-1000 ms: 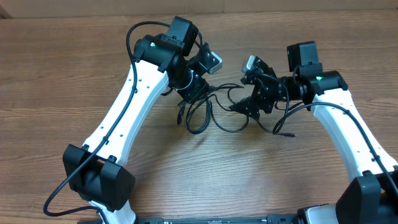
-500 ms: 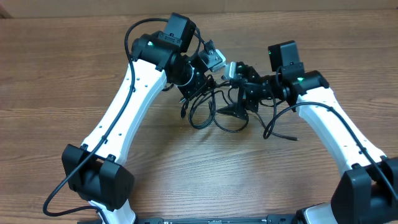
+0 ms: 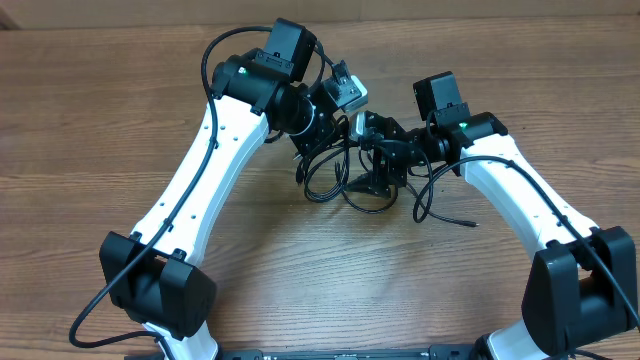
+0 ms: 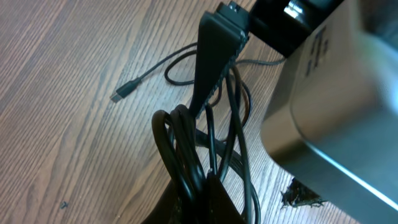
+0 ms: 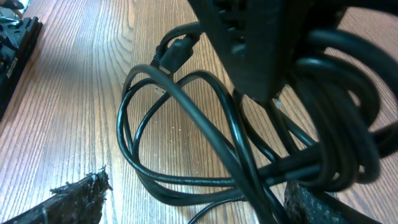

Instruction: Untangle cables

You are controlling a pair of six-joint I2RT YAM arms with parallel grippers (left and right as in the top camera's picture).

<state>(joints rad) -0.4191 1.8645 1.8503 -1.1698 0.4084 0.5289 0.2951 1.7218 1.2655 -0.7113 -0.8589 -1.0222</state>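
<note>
Cables (image 4: pixel 178 149) loop glossy black over grained wooden table (image 4: pixel 62 93)

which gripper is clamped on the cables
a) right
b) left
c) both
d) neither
b: the left gripper is shut on the cables, which bunch into it, while the right gripper stands open with its fingers wide apart.

Most likely a robotics lab or test bench. Two white robot arms (image 3: pixel 195 190) rise from black bases (image 3: pixel 160 290) at the near edge of a wood-grain table (image 3: pixel 80 120), with thin black cables (image 4: pixel 180 155) heaped at its middle. Beyond the table's far edge runs a plain tan strip (image 3: pixel 450 8), too cropped to identify.
</note>
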